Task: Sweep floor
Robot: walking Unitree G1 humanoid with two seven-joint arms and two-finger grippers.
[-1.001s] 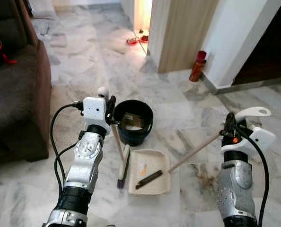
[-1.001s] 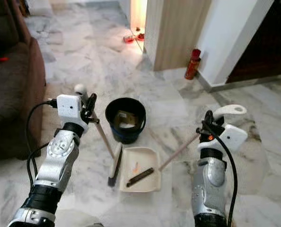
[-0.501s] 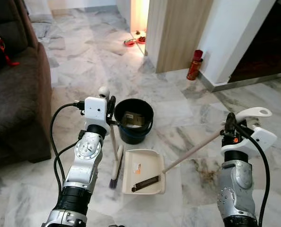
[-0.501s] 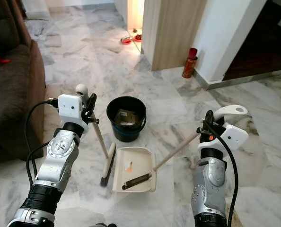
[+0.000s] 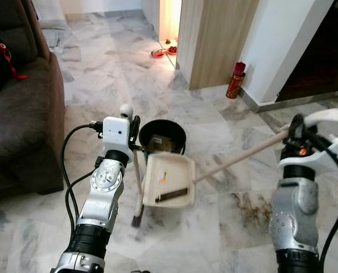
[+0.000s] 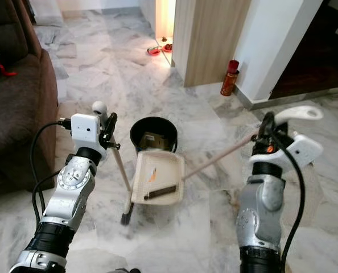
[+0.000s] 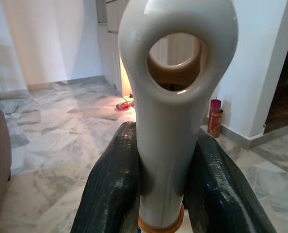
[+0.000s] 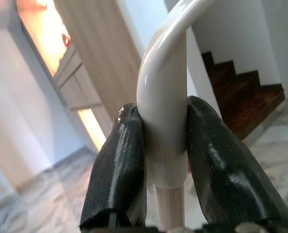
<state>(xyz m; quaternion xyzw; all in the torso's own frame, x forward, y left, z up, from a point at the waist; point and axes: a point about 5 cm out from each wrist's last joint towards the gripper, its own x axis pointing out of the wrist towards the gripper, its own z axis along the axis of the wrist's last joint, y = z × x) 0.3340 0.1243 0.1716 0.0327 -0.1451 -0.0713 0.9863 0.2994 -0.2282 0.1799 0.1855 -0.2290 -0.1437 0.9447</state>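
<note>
The cream dustpan [image 5: 168,181], holding a dark strip and an orange scrap, now hangs lifted and tilted at the bucket [image 5: 162,138], no longer flat on the floor [image 5: 214,239]; right hand [image 8: 164,145] clamps its handle; left hand [image 7: 161,174] clamps the broom [image 5: 137,187], bristles down beside the pan.

The right end effector [image 5: 299,132] has lifted the dustpan [image 5: 168,181] toward the bucket [image 5: 161,135].

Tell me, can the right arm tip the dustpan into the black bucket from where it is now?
Probably yes: the right gripper holds the dustpan lifted, its far edge at the black bucket rim, with nothing between them.
</note>
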